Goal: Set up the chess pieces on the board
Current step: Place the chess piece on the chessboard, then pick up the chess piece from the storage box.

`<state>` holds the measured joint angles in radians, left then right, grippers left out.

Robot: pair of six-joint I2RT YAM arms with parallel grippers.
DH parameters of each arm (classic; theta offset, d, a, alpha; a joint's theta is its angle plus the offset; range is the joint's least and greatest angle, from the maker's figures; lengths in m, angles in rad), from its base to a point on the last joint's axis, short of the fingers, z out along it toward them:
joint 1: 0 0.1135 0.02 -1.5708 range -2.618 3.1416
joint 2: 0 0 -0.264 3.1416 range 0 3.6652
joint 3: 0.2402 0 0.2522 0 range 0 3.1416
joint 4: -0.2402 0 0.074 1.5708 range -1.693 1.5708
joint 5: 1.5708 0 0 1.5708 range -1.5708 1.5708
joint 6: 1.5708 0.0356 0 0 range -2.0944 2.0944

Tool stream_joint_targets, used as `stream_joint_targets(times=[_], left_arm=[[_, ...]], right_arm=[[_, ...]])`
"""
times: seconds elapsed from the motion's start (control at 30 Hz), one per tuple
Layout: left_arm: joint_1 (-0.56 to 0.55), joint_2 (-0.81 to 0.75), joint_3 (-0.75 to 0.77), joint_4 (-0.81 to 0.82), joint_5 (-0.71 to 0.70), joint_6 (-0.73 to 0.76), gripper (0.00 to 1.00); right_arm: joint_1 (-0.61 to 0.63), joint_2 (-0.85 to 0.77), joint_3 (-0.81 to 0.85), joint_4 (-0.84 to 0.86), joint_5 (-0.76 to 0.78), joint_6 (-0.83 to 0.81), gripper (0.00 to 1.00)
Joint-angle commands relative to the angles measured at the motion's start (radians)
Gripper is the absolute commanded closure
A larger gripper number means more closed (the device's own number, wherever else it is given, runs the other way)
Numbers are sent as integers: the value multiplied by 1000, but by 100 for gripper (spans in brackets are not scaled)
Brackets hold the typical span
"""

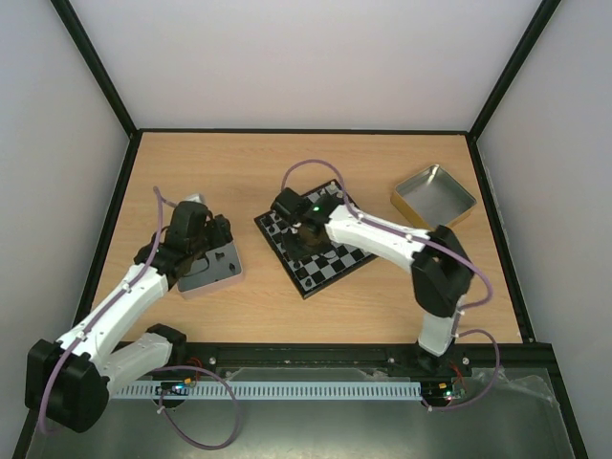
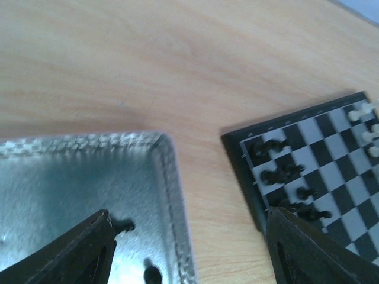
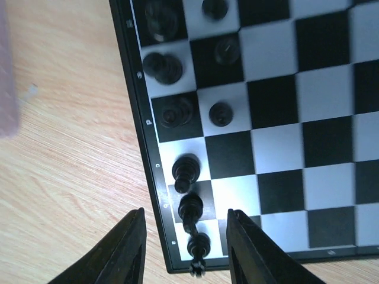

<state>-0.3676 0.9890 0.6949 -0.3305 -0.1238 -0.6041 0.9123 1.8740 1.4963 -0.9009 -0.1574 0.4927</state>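
1. We see a small chessboard point(image 1: 325, 266) lying at an angle on a wooden table point(image 1: 191, 172)
2. The right gripper point(image 3: 185, 216) hangs over the chessboard's edge near a corner, with its fingers apart on either side of a line of black pieces point(image 3: 186, 171) and touching none
3. The left gripper point(image 2: 188, 216) hovers left of the chessboard above a metal tin point(image 2: 89, 171), fingers wide apart and holding nothing
4. Two loose pieces point(image 2: 153, 275) lie in that tin
5. White pieces point(image 2: 358, 112) stand on the chessboard's opposite side
6. A second tin point(image 1: 433, 196) sits right of the chessboard
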Motion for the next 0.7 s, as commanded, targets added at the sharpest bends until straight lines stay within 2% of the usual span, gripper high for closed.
stream_joint_targets(times=[0.0,0.13,0.3,0.57,0.67], left_arm=[[36,16,-72,-40,47,-88,29],[47,80,-95,-49,73,-100,34],[57,203,-85,-51,74,-83,49],[82,323,-82,6,54,-78,61],[93,347,-82,28,35,-84,62]], right_arm=[[2,-175,-88,156,161,85,63],[-1,-242,-159,249,177,125,63],[-1,-275,-218,316,172,137,65],[-1,-319,-281,377,181,169,65],[-1,-322,-294,383,182,168,65]])
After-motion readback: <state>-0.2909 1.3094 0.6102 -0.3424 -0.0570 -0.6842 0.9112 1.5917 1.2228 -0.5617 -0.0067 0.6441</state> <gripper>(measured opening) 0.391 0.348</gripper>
